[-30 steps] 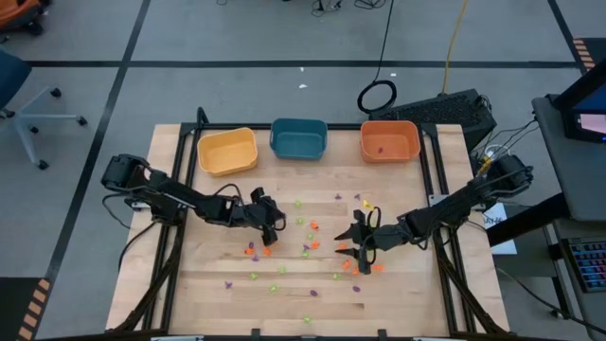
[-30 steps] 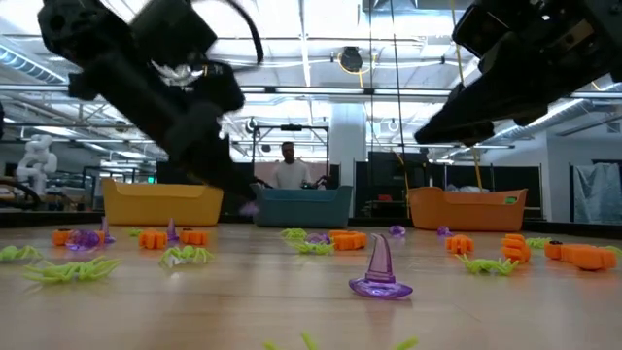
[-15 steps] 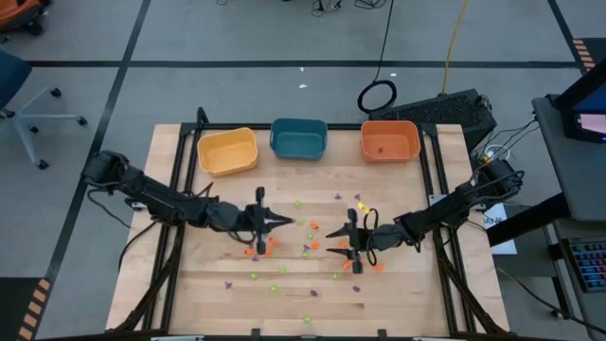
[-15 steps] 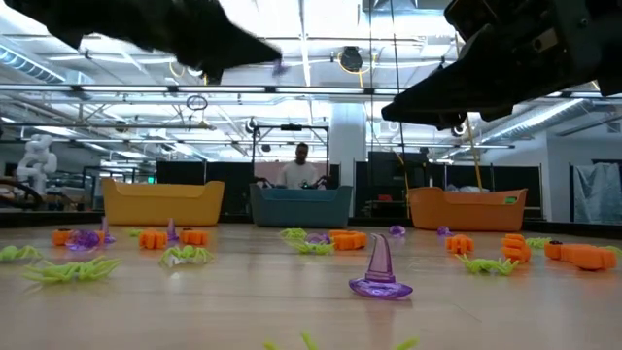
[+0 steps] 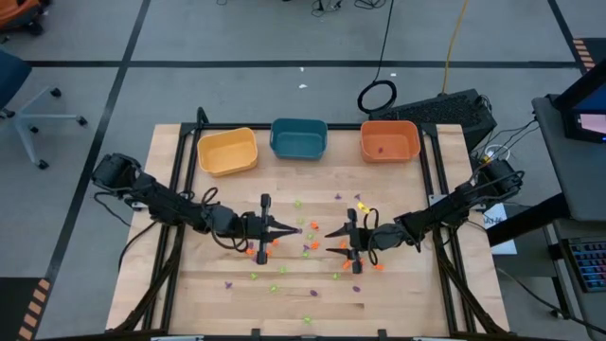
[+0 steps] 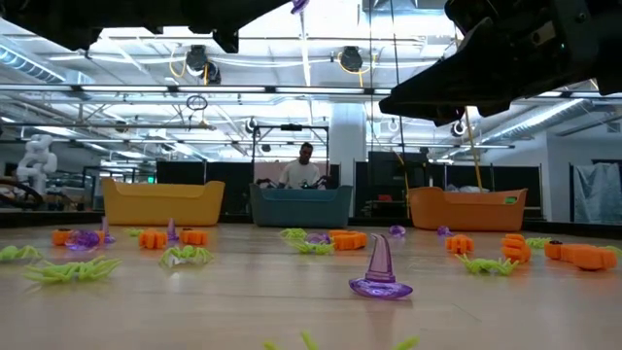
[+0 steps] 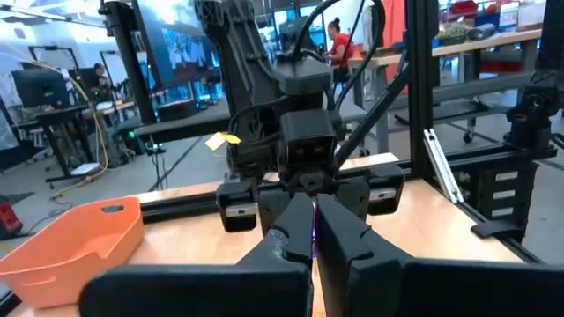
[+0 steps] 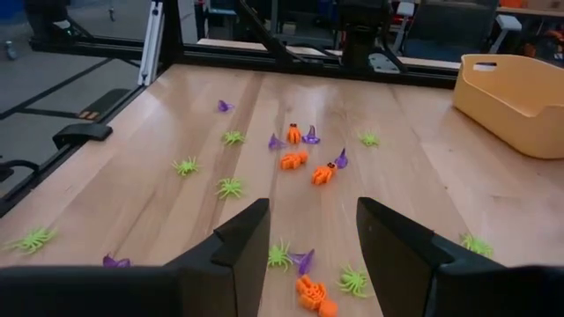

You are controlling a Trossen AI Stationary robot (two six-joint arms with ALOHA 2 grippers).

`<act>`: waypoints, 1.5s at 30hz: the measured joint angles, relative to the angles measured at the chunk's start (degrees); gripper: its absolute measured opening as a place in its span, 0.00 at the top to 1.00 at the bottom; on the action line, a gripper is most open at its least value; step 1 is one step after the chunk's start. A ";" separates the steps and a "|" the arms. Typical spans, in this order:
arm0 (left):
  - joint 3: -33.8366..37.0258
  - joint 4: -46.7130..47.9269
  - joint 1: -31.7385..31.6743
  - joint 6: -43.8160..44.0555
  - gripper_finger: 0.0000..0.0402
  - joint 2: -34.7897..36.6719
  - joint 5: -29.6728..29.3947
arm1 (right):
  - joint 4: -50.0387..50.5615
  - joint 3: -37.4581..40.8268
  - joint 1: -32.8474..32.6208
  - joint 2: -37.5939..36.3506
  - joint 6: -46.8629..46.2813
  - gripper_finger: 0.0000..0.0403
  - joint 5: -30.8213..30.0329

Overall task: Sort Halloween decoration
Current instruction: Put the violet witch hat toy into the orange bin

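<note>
The Halloween decoration lies scattered over the wooden table as tiny orange, light-green and purple trinkets, among them a purple witch hat standing on its brim. My left gripper hangs level above the table's middle, shut on one purple trinket. Facing it from the right, my right gripper is open above the trinkets, with nothing between its fingers. My left gripper pinches the small purple trinket between its two fingertips. The fingers lie level and point toward the table's right side. The trinket is lifted clear of the table, and only a sliver of it shows between the fingers.
A yellow bin, a teal bin and an orange bin stand in a row along the far edge. A black frame borders the table. A person stands in the room beyond the teal bin.
My left gripper has risen from the table and tipped from pointing down to level, swinging toward the table's middle with the purple trinket held shut between its fingers. My right gripper has tipped up toward level and stayed open.
</note>
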State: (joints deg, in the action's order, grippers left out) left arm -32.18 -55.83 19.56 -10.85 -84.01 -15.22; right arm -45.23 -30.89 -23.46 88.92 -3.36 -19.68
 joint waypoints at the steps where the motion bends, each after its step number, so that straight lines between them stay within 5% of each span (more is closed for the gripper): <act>1: 0.00 0.02 -0.03 0.00 1.00 -0.02 0.02 | 0.02 0.00 0.00 0.00 0.00 0.60 0.00; 19: 0.00 1.81 -0.03 -1.12 1.00 -0.02 0.56 | -0.44 0.00 0.00 0.00 1.09 0.60 0.02; 45: 0.00 2.82 -0.03 -31.23 1.00 -0.02 6.46 | -0.42 0.02 0.01 0.00 2.12 0.60 0.24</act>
State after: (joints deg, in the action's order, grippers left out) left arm -32.18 -53.01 19.53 -42.08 -84.03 -8.75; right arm -45.65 -30.87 -23.46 88.92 -1.23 -19.44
